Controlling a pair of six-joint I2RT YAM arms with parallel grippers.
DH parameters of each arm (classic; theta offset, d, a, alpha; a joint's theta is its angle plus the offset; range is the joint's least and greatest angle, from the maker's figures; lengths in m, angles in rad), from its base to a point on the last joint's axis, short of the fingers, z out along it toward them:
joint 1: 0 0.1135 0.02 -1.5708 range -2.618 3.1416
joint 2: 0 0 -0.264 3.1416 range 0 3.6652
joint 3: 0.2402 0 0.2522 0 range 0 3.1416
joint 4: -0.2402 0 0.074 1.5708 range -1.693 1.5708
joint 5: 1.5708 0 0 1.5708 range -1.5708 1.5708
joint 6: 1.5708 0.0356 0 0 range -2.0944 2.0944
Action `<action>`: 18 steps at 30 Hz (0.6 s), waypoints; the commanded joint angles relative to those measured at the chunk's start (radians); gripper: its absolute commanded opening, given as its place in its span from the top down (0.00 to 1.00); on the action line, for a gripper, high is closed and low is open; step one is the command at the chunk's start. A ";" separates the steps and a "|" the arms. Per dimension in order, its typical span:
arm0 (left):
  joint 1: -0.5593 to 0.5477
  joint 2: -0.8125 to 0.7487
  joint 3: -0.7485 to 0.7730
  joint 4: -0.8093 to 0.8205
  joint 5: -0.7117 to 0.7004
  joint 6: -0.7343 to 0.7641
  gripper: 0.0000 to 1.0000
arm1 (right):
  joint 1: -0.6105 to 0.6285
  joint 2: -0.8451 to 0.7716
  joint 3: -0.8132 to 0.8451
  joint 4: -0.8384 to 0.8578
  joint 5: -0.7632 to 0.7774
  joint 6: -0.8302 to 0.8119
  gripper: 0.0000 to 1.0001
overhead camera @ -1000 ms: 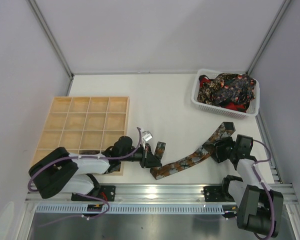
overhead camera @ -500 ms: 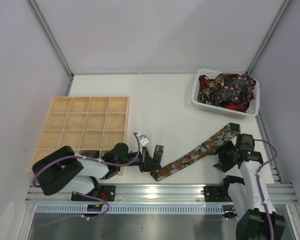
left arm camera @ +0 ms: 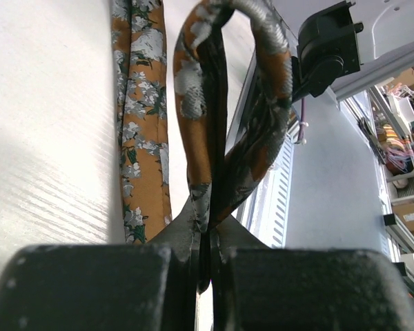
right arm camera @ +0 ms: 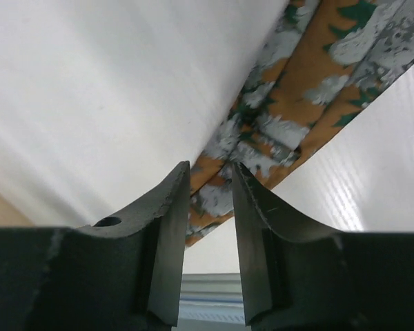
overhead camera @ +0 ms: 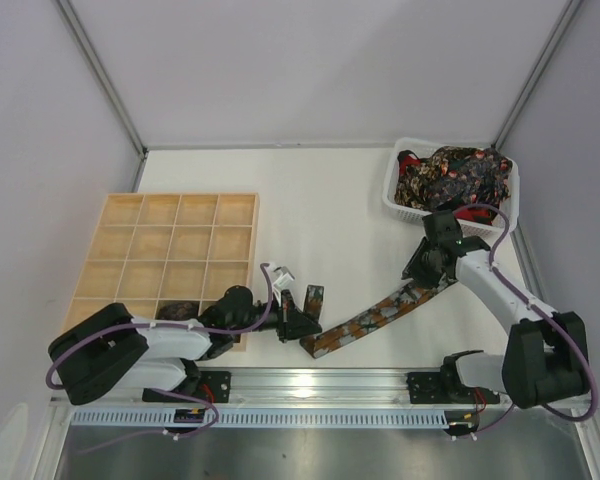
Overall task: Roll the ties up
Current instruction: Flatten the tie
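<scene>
A brown flowered tie (overhead camera: 372,318) lies slanted across the table's near middle. My left gripper (overhead camera: 298,322) is shut on its near end, which stands up as a folded loop (left arm camera: 224,103); the jaws (left arm camera: 208,221) pinch the fabric flat, and the rest of the strip (left arm camera: 141,131) runs along the table beside them. My right gripper (overhead camera: 423,272) hovers over the tie's far end. Its jaws (right arm camera: 210,169) stand a little apart with the tie (right arm camera: 276,131) just beyond the fingertips and nothing between them. More ties (overhead camera: 455,178) are heaped in the basket.
The white mesh basket (overhead camera: 393,200) stands at the back right, close behind my right arm. The pale wooden grid tray (overhead camera: 170,250) sits at the left, with a small dark coil (overhead camera: 178,310) in its near row. A metal rail (overhead camera: 360,382) runs along the near edge.
My right gripper rose a little and turned by the tie's far end, and its jaws narrowed. The tie's far end slid left. The left gripper kept its hold.
</scene>
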 commanded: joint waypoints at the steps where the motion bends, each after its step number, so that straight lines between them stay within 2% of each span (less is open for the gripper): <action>1: -0.006 -0.023 -0.002 0.022 -0.046 0.034 1.00 | -0.025 0.060 -0.016 0.050 0.099 -0.045 0.64; 6: -0.006 0.021 0.010 0.070 -0.048 0.034 1.00 | -0.120 0.132 -0.104 0.182 0.066 -0.108 0.64; 10: -0.003 0.121 0.073 0.131 -0.013 0.049 1.00 | -0.252 0.149 -0.150 0.186 0.058 -0.111 0.64; 14: 0.020 0.245 0.170 0.228 0.075 0.054 1.00 | -0.431 0.116 -0.207 0.168 0.098 -0.111 0.64; 18: 0.062 0.366 0.295 0.261 0.190 0.051 1.00 | -0.536 0.116 -0.215 0.142 0.095 -0.103 0.63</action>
